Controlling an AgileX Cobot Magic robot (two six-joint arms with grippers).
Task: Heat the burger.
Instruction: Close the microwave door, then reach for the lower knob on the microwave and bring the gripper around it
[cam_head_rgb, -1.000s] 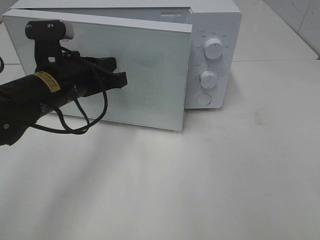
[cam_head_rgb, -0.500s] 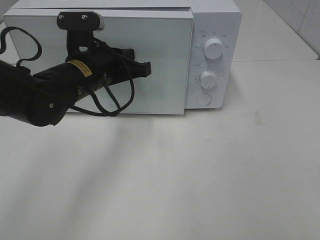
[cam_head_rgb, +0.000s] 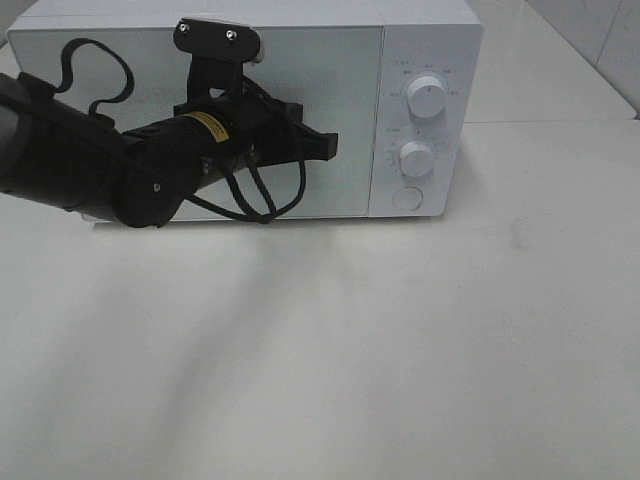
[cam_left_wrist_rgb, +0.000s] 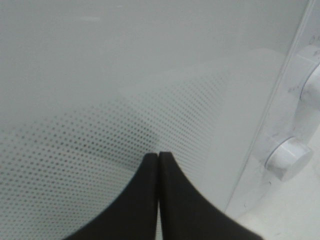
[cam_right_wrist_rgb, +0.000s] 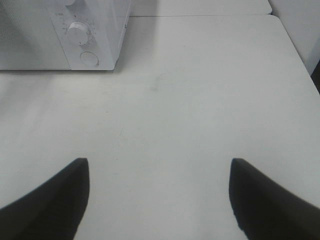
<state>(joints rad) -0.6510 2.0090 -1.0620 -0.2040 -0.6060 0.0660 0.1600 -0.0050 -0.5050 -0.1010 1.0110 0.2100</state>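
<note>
The burger is hidden in every view. The white microwave (cam_head_rgb: 432, 45) stands at the back of the table with its frosted door (cam_head_rgb: 345, 90) flush against the body. My left gripper (cam_head_rgb: 330, 147) is shut, its black fingertips resting against the door's front near the middle. The left wrist view shows the same gripper (cam_left_wrist_rgb: 158, 156), jaws pressed together against the dotted door glass (cam_left_wrist_rgb: 125, 75), with nothing between them. My right gripper (cam_right_wrist_rgb: 159, 165) is open and hangs empty over the bare table, away from the microwave (cam_right_wrist_rgb: 107, 30).
The microwave's control panel carries an upper knob (cam_head_rgb: 427, 97), a lower knob (cam_head_rgb: 416, 158) and a round button (cam_head_rgb: 407, 198). The white table (cam_head_rgb: 400, 350) stretches in front. A black cable loops under the left arm (cam_head_rgb: 90, 170).
The microwave door has swung from slightly ajar to fully closed. My left arm moved right and toward the microwave, fingertips staying on the door. The right gripper stays as it was.
</note>
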